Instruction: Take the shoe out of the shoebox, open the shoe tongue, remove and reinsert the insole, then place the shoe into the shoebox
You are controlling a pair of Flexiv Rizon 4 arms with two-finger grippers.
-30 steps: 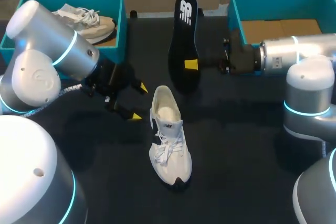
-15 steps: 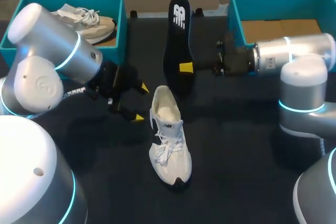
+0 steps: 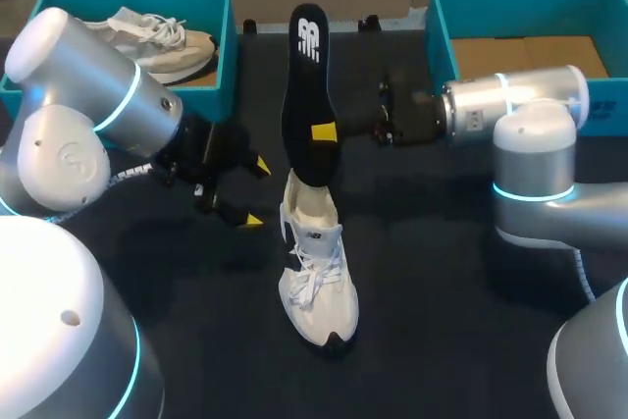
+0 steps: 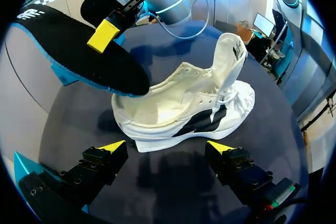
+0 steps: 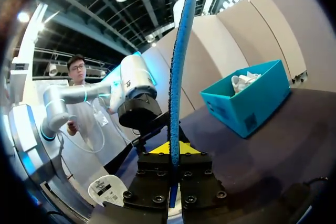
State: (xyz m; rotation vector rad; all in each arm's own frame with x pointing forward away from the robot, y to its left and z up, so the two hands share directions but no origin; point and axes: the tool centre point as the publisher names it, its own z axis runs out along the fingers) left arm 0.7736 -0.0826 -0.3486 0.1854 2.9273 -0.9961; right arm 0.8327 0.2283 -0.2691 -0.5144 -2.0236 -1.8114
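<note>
Right jaws clamp insole (image 3: 300, 95) | left jaws spread beside shoe (image 3: 316, 272) | insole over heel rim

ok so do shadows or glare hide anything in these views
Head view: the black insole hardly stands out from the dark table; the white shoe reads clearly. Left wrist view: a soft shadow lies under the shoe, no glare on it. Right wrist view: the right gripper, shut on the insole, sits dark against the dark table.

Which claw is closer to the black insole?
Right. The right claw is shut on the insole, whose lower end is at the heel of the shoe. The left claw is open beside the shoe, apart from the insole.
</note>
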